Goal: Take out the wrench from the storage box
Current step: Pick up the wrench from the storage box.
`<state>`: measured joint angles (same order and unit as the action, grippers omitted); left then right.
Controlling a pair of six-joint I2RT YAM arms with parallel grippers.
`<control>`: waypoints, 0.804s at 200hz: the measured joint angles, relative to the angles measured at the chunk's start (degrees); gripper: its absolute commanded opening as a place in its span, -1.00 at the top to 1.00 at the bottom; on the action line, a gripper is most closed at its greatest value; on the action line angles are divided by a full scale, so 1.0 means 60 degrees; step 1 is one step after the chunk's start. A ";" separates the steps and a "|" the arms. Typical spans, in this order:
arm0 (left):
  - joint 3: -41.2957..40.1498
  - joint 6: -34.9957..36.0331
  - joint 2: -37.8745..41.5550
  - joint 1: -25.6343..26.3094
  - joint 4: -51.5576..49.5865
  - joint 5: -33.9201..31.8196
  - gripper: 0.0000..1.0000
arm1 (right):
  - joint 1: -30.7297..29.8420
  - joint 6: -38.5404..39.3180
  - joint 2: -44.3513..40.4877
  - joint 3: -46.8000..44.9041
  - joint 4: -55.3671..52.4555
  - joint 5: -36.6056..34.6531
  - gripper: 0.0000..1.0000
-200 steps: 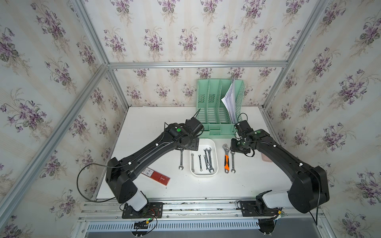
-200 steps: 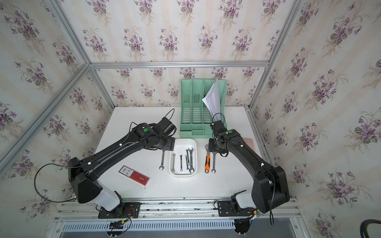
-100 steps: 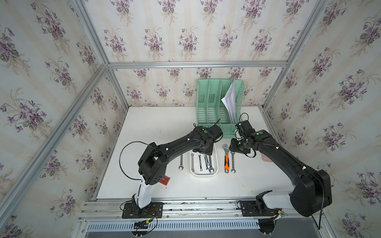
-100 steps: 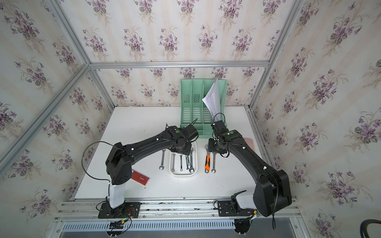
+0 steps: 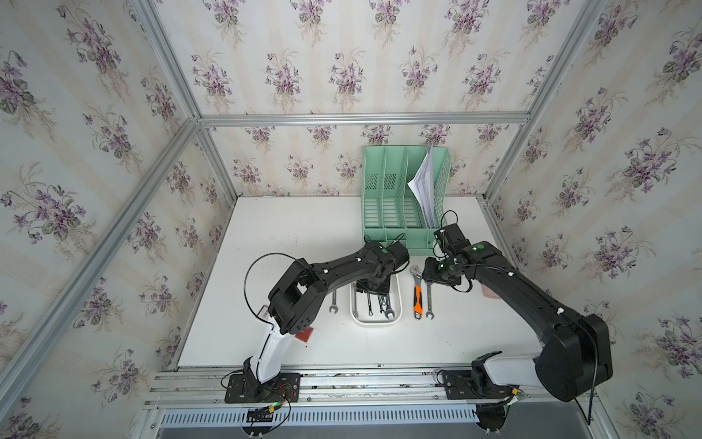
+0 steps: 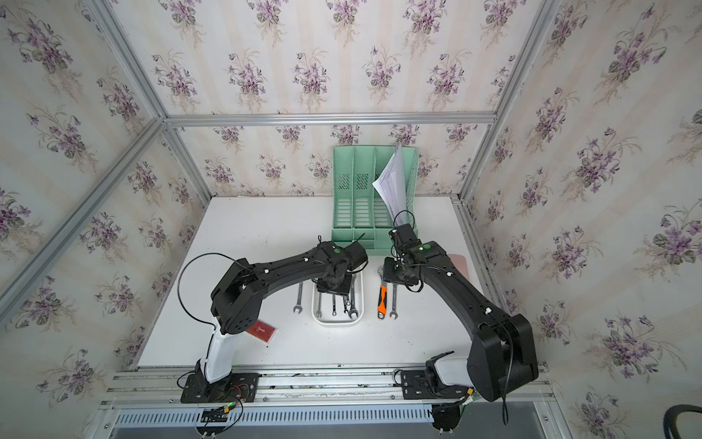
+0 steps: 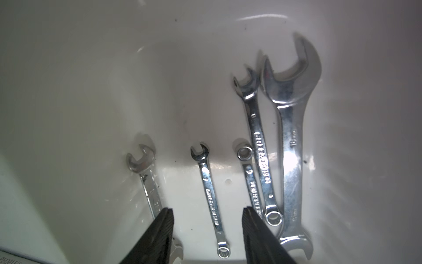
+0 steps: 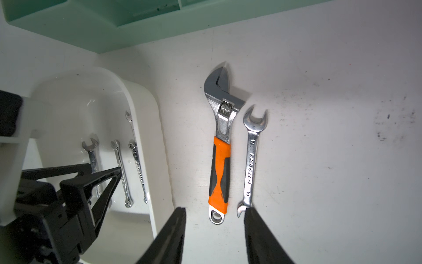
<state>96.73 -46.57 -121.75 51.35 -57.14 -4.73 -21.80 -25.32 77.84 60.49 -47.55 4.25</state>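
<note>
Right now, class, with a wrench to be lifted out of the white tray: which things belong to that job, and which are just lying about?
Job: shallow white plastic tray; five steel wrenches inside it.

Lying about: orange-handled adjustable wrench; steel open-ended spanner beside it; lone steel spanner on the tray's other side; mint-green slotted file organiser; white papers in it; red card.

Your left gripper (image 5: 374,290) has swung in. A second ago it hung off the 10 o'clock corner of the tray (image 5: 374,322). Now it sits at the tray's 12 o'clock end and has dropped inside it, jaws apart with one on each side of a small wrench (image 7: 210,194). Your left elbow (image 5: 292,300) has folded upward and come in from about 8 o'clock of the tray to 9 o'clock. It now covers part of the red card (image 5: 305,336) that lay in full view before.
</note>
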 measured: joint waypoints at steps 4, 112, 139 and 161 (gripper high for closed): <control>0.0000 -0.0047 -0.0051 0.0000 -0.0004 0.0011 0.01 | 0.0000 0.0000 0.0015 -0.0011 0.0000 0.0015 0.05; -0.0157 -0.0408 -0.0561 0.0000 0.0091 0.0375 0.18 | 0.0000 0.0007 0.0178 -0.0102 0.0036 0.0098 0.05; -0.0138 -0.0408 -0.0597 0.0000 0.0106 0.0426 0.18 | 0.0000 0.0007 0.0175 -0.0102 0.0036 0.0124 0.05; -0.0233 -0.0455 -0.0586 -0.0011 0.0208 0.0495 0.25 | 0.0000 0.0007 0.0135 -0.0084 0.0029 0.0120 0.05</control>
<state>95.33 -49.30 -125.27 51.29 -55.90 -1.76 -21.80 -25.28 78.65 59.99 -47.37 4.97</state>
